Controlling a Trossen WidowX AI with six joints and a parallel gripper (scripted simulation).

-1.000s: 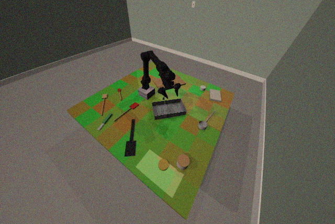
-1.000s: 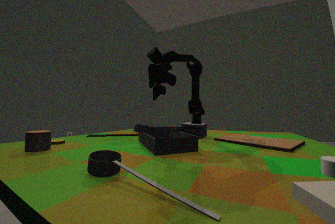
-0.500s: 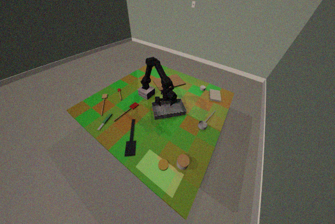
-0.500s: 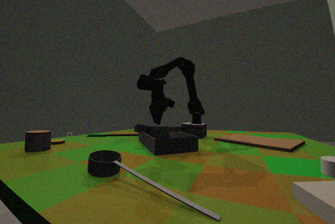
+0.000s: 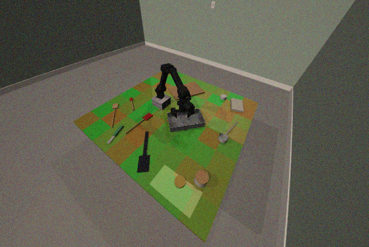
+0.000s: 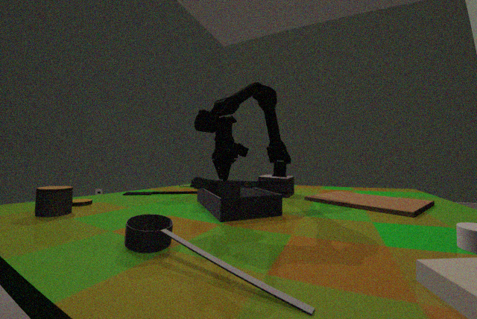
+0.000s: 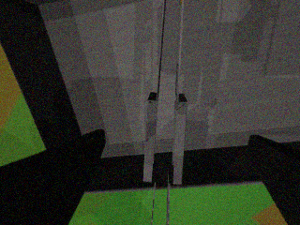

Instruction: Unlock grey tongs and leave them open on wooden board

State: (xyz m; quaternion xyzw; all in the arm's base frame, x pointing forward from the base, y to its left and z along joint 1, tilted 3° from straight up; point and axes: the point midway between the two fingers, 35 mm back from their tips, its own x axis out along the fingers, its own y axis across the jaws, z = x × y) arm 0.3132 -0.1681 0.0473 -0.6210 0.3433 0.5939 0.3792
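Note:
The grey tongs (image 7: pixel 179 141) rest across the roasting tin (image 5: pixel 187 127) (image 6: pixel 250 209) (image 7: pixel 117 56). In the wrist view their two long arms run nearly parallel, close together, and cross the tin's rim with thin ends beyond it. My gripper (image 5: pixel 181 115) (image 6: pixel 223 179) (image 7: pixel 173 139) is open and points down, low at the tin, with one finger on each side of the tongs and a wide gap to each. Nothing is between the fingers' grip. The wooden board (image 5: pixel 195 88) (image 6: pixel 370 201) lies flat beyond the arm. The tongs are mostly hidden by the arm in the top view, and the lock cannot be made out.
A ladle-like pan (image 5: pixel 222 138) (image 6: pixel 148 234) lies beside the tin. A black turner (image 5: pixel 143 163), a red spatula (image 5: pixel 147 116) and a green-handled knife (image 5: pixel 118 131) lie on the other side. A pale block (image 5: pixel 237 105) and a small white cup (image 5: pixel 223 97) stand past the board.

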